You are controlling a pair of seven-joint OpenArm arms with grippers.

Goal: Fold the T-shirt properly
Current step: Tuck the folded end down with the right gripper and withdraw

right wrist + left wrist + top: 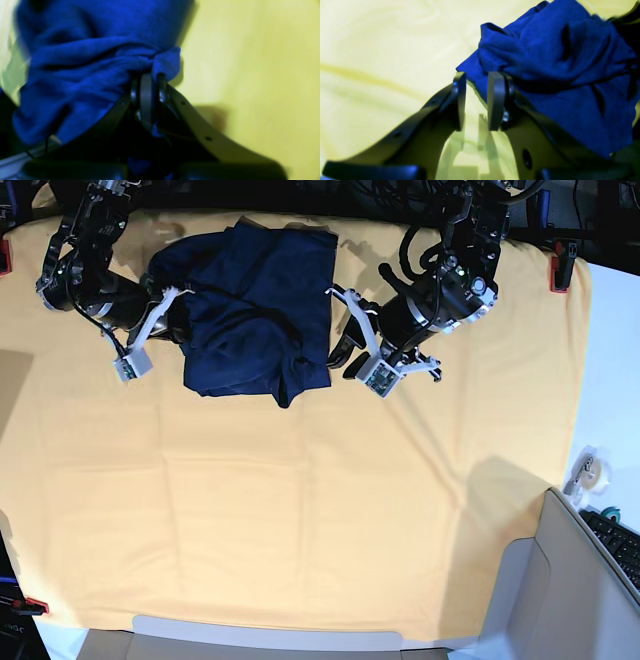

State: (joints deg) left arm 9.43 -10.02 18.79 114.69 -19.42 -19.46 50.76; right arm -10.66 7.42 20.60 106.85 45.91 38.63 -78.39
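Your right claw point(147, 100) pinches an edge of the T-shirt point(255, 310), your left claw point(476, 100) sits spread and empty just beside its other edge, so the bunched shirt is not folded neatly yet.

Right hand point(147, 82) pinching bunched T-shirt point(87, 75) edge over yellow cloth point(250, 62).

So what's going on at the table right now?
The two arms are working on the navy T-shirt, which lies bunched on the yellow-orange cloth. The right gripper has pinched a gathered edge of the shirt. The left gripper stands open beside the other edge, holding nothing.
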